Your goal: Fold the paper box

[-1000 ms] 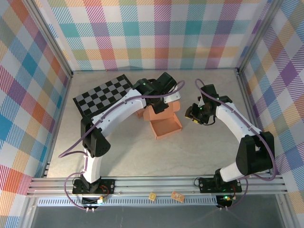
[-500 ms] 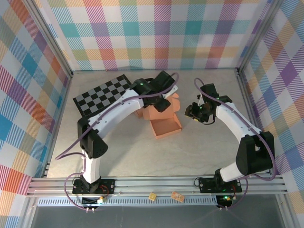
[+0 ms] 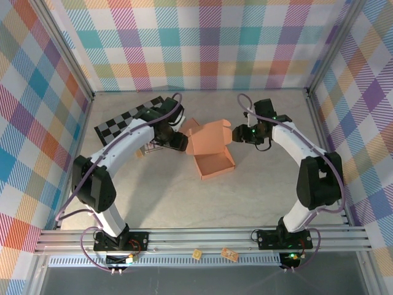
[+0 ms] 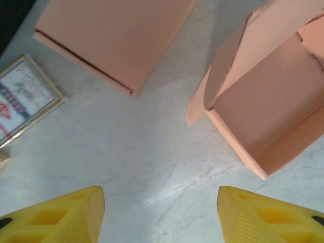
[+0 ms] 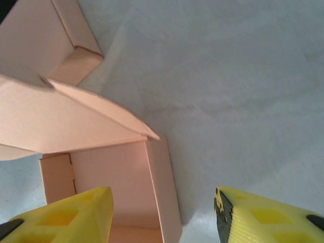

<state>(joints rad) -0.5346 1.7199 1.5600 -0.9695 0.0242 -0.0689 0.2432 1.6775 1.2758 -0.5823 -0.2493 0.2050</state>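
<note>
left fingers [image 4: 61,212] released | right fingers [image 5: 66,215] released | paper box [image 3: 212,161] between them | card [image 4: 25,101] nearby

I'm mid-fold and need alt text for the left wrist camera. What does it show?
The left gripper, yellow fingers apart and holding nothing, hovers over the table. To the right sits the open salmon paper box with a side flap raised; a flatter salmon cardboard piece lies top left, and a printed card at the left edge.
</note>
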